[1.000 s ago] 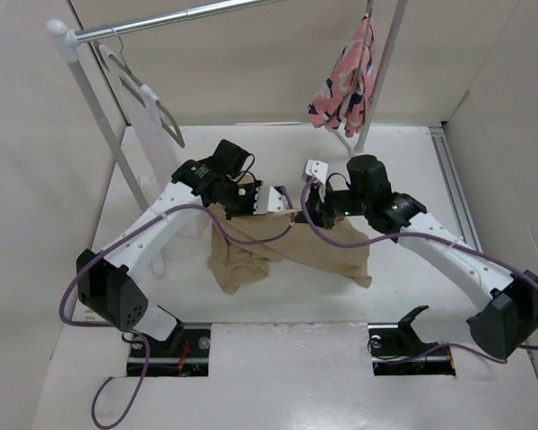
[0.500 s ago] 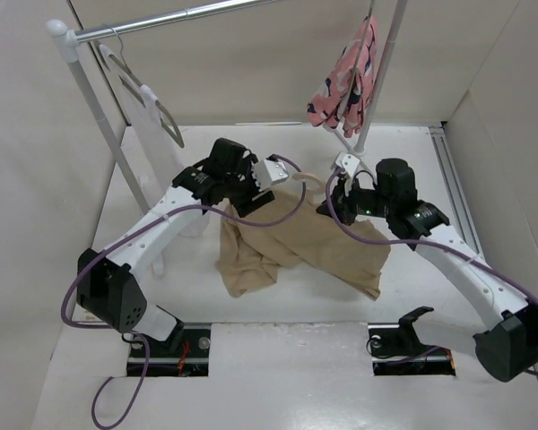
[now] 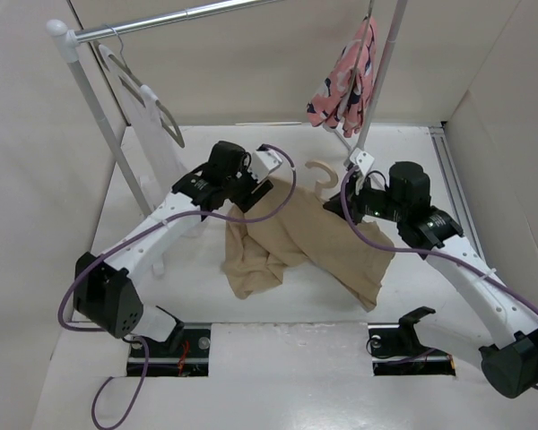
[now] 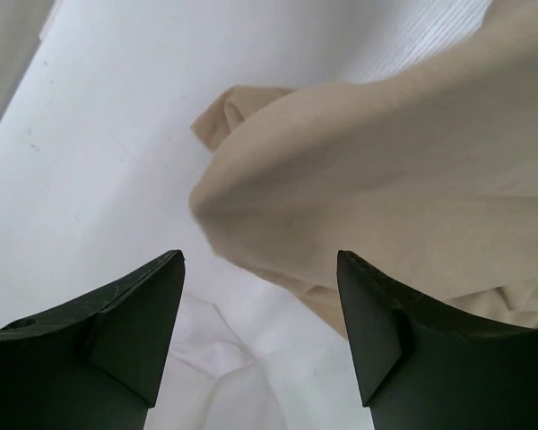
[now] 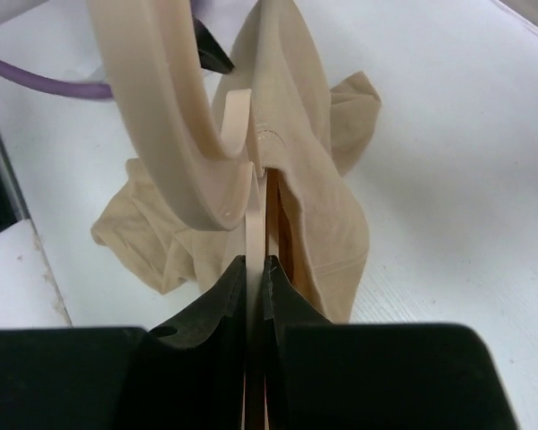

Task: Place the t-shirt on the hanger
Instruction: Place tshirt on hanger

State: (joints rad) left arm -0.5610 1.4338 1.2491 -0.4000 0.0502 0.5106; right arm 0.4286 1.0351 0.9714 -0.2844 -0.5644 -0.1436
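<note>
The tan t-shirt (image 3: 300,242) hangs in folds from the pale hanger (image 3: 321,170) down onto the table, with the thick hook poking up above it. My right gripper (image 3: 341,195) is shut on the hanger; in the right wrist view its jaws (image 5: 255,264) pinch the flat strip of the hanger (image 5: 249,228), with the hook (image 5: 161,116) arching above and the t-shirt (image 5: 314,206) draped over it. My left gripper (image 3: 262,190) stands open just left of the shirt. In the left wrist view its fingers (image 4: 134,313) are wide apart and hold nothing, with the t-shirt (image 4: 368,179) beyond them.
A clothes rail (image 3: 179,18) on white posts (image 3: 99,116) crosses the back. A white garment (image 3: 148,125) on a thin grey hanger hangs at its left, a pink patterned garment (image 3: 345,81) at its right. White cloth (image 4: 206,354) lies under my left gripper. Walls close both sides.
My left gripper has opened, let go of the t-shirt and drawn back. My right arm has carried the hanger up and to the right, pulling the shirt along.
</note>
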